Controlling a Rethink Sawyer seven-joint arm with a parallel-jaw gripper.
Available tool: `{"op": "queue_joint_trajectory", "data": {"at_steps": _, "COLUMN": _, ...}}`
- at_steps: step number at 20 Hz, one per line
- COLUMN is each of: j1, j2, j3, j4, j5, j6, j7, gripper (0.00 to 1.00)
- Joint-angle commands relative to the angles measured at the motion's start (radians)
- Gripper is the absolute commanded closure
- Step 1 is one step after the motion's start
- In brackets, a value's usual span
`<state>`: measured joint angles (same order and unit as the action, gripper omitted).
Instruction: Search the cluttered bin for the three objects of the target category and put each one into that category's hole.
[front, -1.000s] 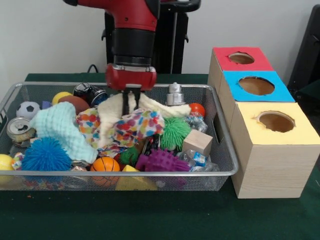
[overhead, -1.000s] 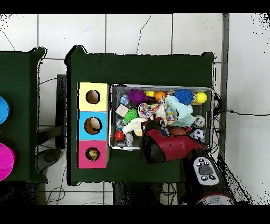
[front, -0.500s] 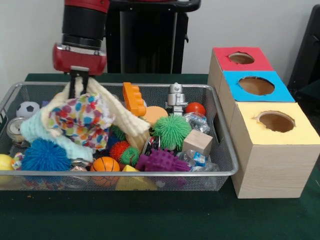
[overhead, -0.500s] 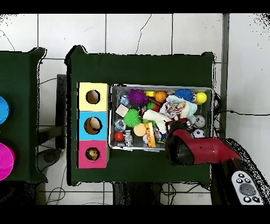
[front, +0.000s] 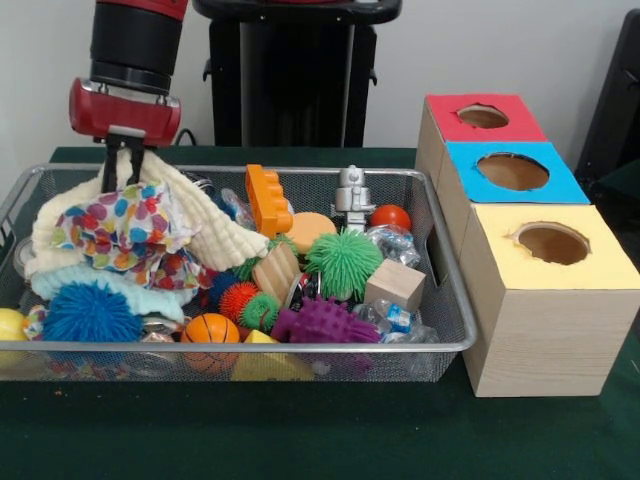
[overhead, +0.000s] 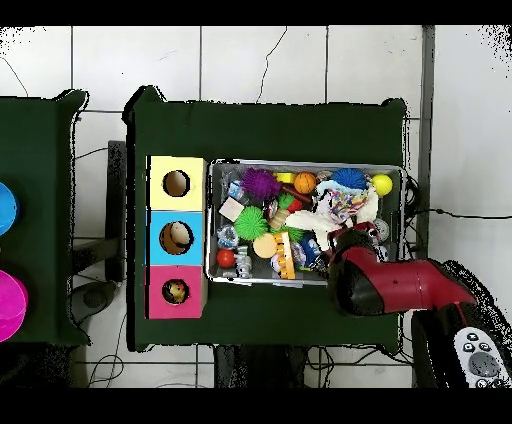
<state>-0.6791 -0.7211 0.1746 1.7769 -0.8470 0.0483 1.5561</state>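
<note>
Pinching one cream cloth (front: 205, 225) in my claw (front: 121, 172), polka-dot cloth (front: 120, 225) draped below; three holed boxes (front: 513, 172) far beside, bin (front: 440, 262) on green table (front: 320, 435).

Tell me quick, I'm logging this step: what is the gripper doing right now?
Gripper: closed on the cream fleece cloth, lifting its corner over the silver wire mesh bin, with the multicoloured polka-dot cloth draped against it.
</note>
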Motion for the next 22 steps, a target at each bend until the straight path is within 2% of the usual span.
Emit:
{"op": "queue_joint_trajectory", "data": {"at_steps": 1, "j1": 0.005, "j2": 0.015, "j3": 0.115, "j4": -0.042, "j5": -0.099, "j6": 0.056, "j7": -0.071, "gripper": 1.0}}
{"op": "queue_joint_trajectory", "data": {"at_steps": 5, "j1": 0.013, "j2": -0.009, "j3": 0.109, "j4": -0.045, "j5": -0.121, "j6": 0.042, "j7": -0.058, "gripper": 1.0}}
{"op": "queue_joint_trajectory", "data": {"at_steps": 13, "j1": -0.13, "j2": -0.067, "j3": 0.257, "j4": -0.022, "j5": -0.096, "j6": 0.154, "j7": -0.193, "gripper": 1.0}}
{"op": "queue_joint_trajectory", "data": {"at_steps": 22, "j1": -0.261, "j2": -0.046, "j3": 0.374, "j4": -0.009, "j5": -0.115, "j6": 0.186, "j7": -0.239, "gripper": 1.0}}
